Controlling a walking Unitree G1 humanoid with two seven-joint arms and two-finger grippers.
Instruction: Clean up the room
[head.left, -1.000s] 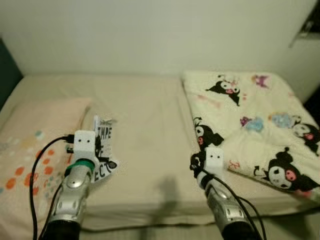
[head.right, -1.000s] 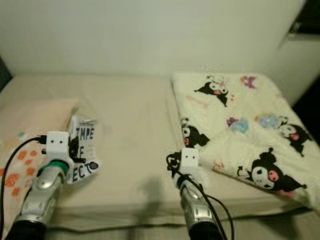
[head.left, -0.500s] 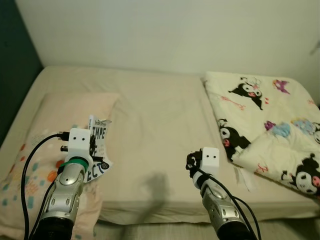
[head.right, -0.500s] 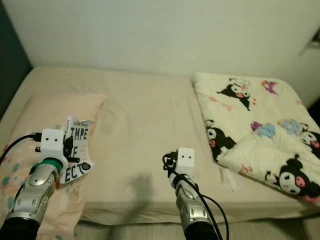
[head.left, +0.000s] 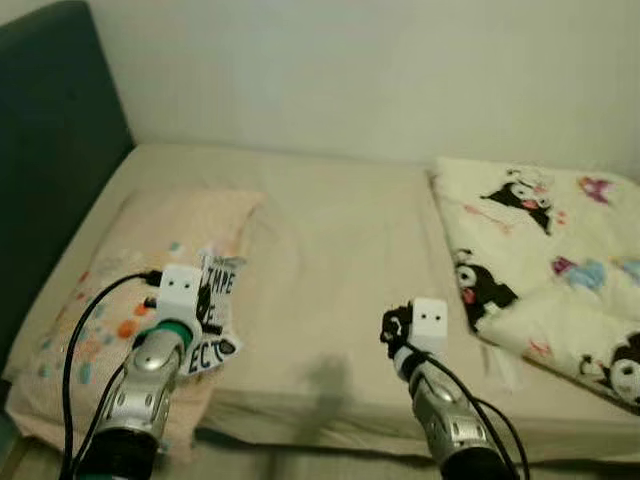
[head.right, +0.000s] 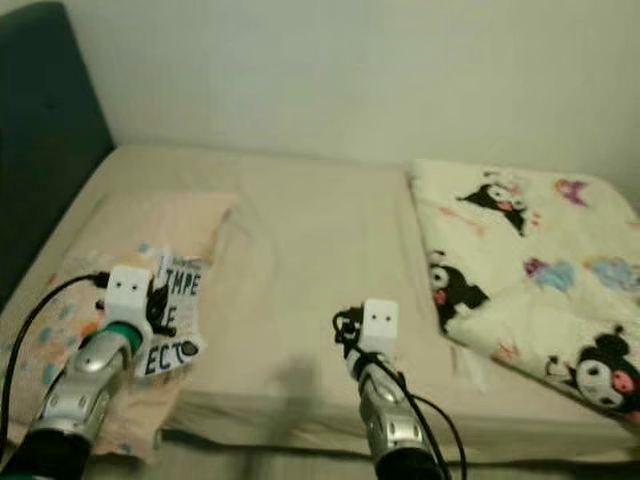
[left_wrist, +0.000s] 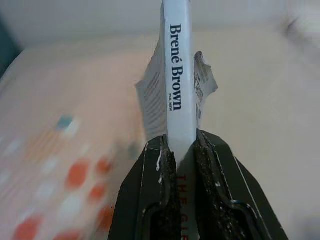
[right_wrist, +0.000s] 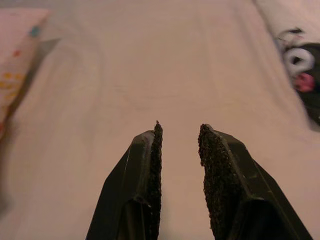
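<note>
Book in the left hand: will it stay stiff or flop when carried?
The book probably holds stiff along its spine, which the left hand pinches. Its cover looks bent and loose, so the pages may splay; probably a light paperback.

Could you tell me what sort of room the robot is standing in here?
Most likely a bedroom: a bed with a beige sheet and dark headboard, a dotted pillow and a cartoon-print blanket. The left gripper holds a book over the pillow.
</note>
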